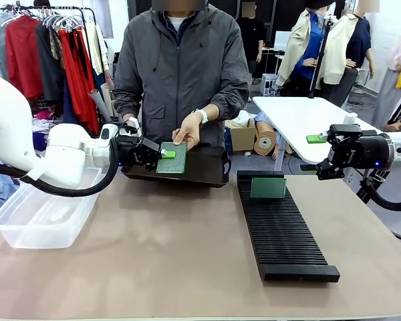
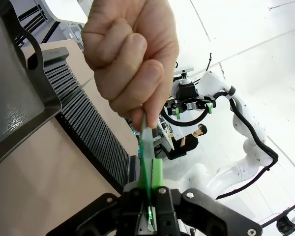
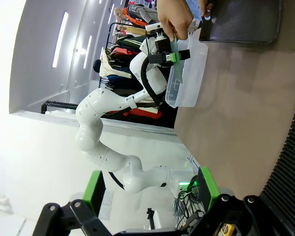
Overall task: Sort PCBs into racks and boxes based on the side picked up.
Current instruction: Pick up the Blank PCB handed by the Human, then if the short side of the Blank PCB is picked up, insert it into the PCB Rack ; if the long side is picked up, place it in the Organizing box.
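L wrist cam: PCB [image 2: 146, 147] edge-on, pinched by L tool [image 2: 148, 194] and person's hand [image 2: 132, 59] | front: board's face [image 1: 172, 160] roughly flat, green side up, over black tray [image 1: 207, 175] | second PCB [image 1: 268, 188] upright in rack [image 1: 284, 231] | R tool [image 1: 321, 155] released, arm level above desk [image 1: 154, 267] edge.

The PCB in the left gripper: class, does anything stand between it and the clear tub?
The left gripper is shut on the PCB, but the person's hand is pinching the board's far edge too. Between board and clear tub lies open table; only that hand's grip holds it back.
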Tool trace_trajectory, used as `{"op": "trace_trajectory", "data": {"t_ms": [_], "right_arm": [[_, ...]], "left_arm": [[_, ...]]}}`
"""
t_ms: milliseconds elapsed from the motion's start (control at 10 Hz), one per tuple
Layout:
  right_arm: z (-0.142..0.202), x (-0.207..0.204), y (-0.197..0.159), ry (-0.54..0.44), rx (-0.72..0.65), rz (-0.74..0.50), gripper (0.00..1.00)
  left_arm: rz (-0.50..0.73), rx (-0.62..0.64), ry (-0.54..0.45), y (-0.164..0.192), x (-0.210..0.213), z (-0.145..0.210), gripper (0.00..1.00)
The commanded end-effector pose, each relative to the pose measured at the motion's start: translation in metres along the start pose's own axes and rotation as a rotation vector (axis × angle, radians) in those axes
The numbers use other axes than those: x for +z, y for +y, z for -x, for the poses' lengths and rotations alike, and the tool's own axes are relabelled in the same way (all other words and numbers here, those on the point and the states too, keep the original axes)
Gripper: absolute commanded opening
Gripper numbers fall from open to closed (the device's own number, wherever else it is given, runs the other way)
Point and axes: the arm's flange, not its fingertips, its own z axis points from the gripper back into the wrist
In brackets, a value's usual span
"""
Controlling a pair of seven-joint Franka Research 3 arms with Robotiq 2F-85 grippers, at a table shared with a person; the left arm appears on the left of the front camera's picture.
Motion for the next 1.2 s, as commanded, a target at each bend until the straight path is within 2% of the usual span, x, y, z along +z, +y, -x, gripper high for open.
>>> {"op": "trace_trajectory", "data": {"t_ms": [0,1100], "right_arm": [[-0.0003,0.0002,0.0023,0.001,0.003,-0.007,1.00],[-0.0003,0.0002,0.0023,0.001,0.003,-0.007,1.00]], "left_arm": [[0.004,-0.005,0.002,-0.0016,-0.0003,-0.0004,0.00],[0.004,-0.005,0.002,-0.0016,-0.0003,-0.0004,0.00]]}}
